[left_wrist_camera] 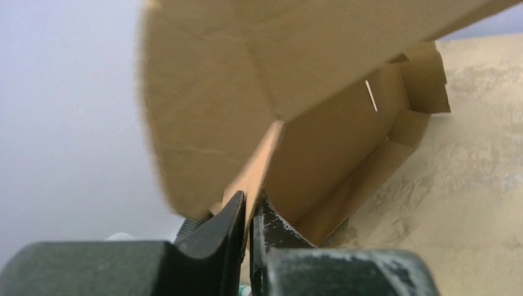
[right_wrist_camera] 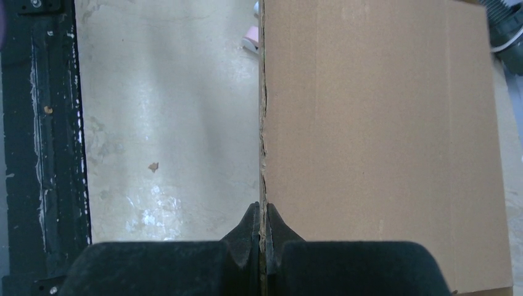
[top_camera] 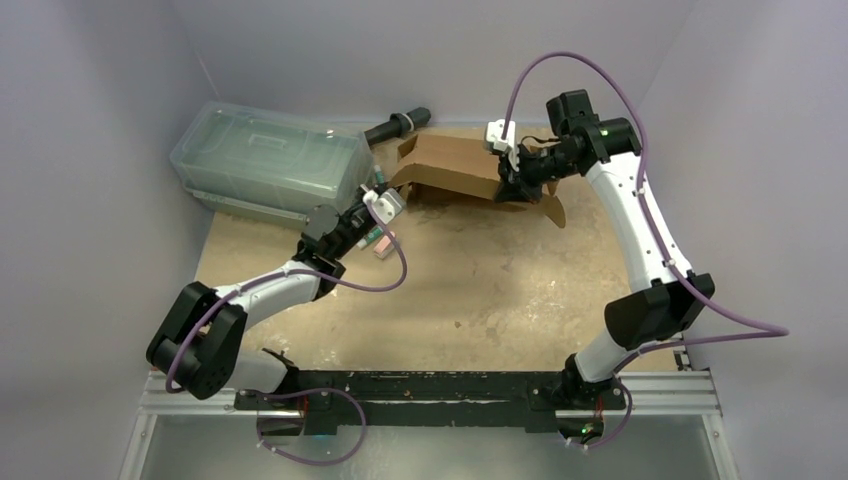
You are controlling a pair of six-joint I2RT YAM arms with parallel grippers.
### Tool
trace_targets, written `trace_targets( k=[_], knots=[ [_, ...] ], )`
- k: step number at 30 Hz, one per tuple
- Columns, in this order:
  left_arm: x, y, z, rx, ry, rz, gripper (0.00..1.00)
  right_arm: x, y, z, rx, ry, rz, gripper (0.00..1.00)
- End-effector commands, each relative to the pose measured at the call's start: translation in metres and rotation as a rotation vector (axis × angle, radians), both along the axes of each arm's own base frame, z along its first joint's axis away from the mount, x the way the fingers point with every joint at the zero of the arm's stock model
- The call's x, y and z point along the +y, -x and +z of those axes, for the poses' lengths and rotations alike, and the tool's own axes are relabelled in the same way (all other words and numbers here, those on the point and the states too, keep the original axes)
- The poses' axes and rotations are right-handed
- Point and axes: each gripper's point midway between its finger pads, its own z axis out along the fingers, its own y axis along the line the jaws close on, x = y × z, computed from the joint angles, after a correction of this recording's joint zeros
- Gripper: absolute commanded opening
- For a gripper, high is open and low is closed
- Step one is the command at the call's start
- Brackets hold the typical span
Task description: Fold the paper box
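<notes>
The paper box [top_camera: 455, 165], brown corrugated cardboard, stands half folded at the back of the table, held up between both arms. My left gripper [top_camera: 385, 200] is at its left end, shut on the thin edge of a side flap [left_wrist_camera: 262, 161]; the box's inner walls and a slot [left_wrist_camera: 370, 95] show beyond the fingers [left_wrist_camera: 229, 219]. My right gripper [top_camera: 512, 178] is at the box's right end, shut on the edge of a large flat panel [right_wrist_camera: 382, 135], which runs straight away from the fingertips [right_wrist_camera: 251, 221]. A loose flap [top_camera: 553, 210] hangs down to the table on the right.
A clear greenish lidded plastic container [top_camera: 265, 160] stands at the back left, close to the left gripper. A black tool handle [top_camera: 398, 125] lies behind the box. A small pink block and green-and-white tubes lie by the left wrist. The black base rail [top_camera: 420, 385] runs along the near edge.
</notes>
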Motion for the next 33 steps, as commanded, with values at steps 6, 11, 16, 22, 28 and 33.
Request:
trace_targets(
  k=[6,11,16,22,28,33],
  knots=[
    [-0.007,-0.002,0.013,-0.044,-0.032,-0.026,0.00,0.002,-0.015,0.025,-0.092,-0.021,-0.036,0.07],
    [-0.011,-0.002,0.017,-0.041,-0.033,-0.045,0.00,-0.014,-0.038,0.030,-0.219,0.039,-0.148,0.29],
    [-0.014,-0.002,0.017,-0.026,-0.031,-0.062,0.00,-0.024,-0.049,0.025,-0.308,0.087,-0.178,0.55],
    [-0.016,-0.002,0.018,-0.017,-0.024,-0.075,0.00,-0.028,-0.061,0.027,-0.469,0.111,-0.143,0.70],
    [-0.018,-0.001,0.020,-0.013,-0.015,-0.086,0.00,-0.027,-0.069,0.031,-0.571,0.128,-0.095,0.60],
    [-0.018,-0.002,0.019,-0.008,-0.017,-0.085,0.00,-0.021,-0.061,0.037,-0.561,0.091,-0.060,0.55]
  ],
)
